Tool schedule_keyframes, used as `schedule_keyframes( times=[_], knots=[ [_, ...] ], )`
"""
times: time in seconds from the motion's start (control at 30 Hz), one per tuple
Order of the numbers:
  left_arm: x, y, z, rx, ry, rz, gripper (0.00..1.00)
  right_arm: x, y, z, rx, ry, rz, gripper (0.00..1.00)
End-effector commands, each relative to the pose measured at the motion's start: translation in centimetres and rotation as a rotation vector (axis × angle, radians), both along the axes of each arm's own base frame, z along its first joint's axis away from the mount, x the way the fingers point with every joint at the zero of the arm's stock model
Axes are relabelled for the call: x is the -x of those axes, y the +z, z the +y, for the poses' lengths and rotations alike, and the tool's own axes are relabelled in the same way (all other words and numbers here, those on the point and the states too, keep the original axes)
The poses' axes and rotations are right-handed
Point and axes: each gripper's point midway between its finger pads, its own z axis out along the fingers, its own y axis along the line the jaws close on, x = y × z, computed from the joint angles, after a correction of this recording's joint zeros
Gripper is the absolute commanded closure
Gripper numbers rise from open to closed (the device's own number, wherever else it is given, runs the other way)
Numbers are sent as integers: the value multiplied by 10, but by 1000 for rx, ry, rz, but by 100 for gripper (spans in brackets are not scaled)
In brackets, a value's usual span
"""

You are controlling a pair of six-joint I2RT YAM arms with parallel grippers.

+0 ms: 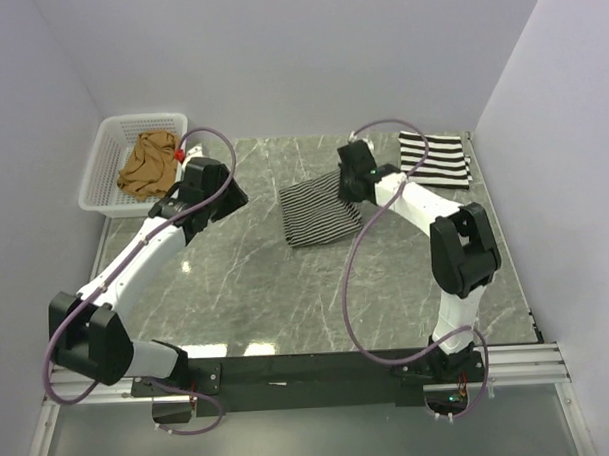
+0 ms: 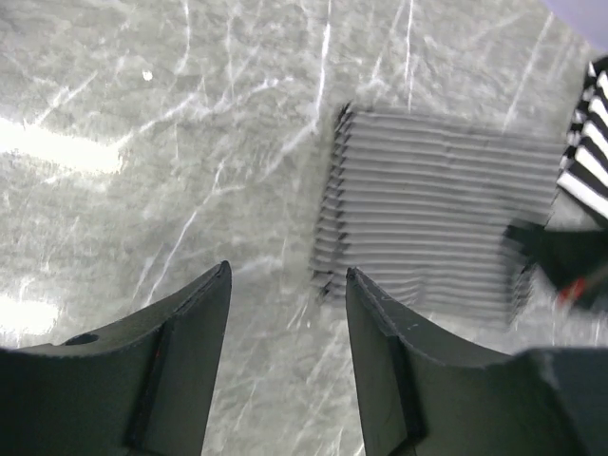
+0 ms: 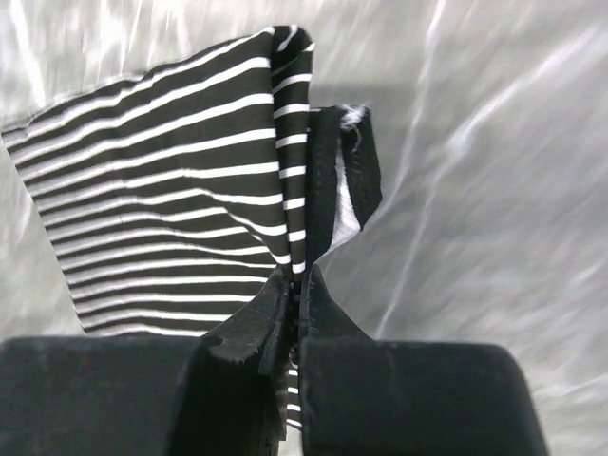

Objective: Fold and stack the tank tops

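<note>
The right gripper [image 3: 296, 277] is pressed together on one edge of the thin striped tank top [image 3: 161, 199], and a fold of the cloth stands up between its fingers; the rest of this top hangs from that gripper over the marble table [image 1: 236, 280], near the middle; the left gripper [image 2: 287, 272] has its fingers apart and holds nothing, over bare table to the left of that top; the bold black-and-white striped top [image 1: 434, 158] lies folded at the far right corner of the table; the tan-brown top [image 1: 147, 165] lies crumpled inside the white basket [image 1: 106, 135] at the far left.
</note>
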Motion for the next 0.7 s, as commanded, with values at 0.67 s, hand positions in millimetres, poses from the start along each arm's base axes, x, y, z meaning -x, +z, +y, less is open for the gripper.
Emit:
schedule_keyframes(
  times=[0.67],
  knots=[
    [41, -32, -15, -48, -269, 99, 44, -164, 109, -185, 483, -86, -152, 100]
  ],
)
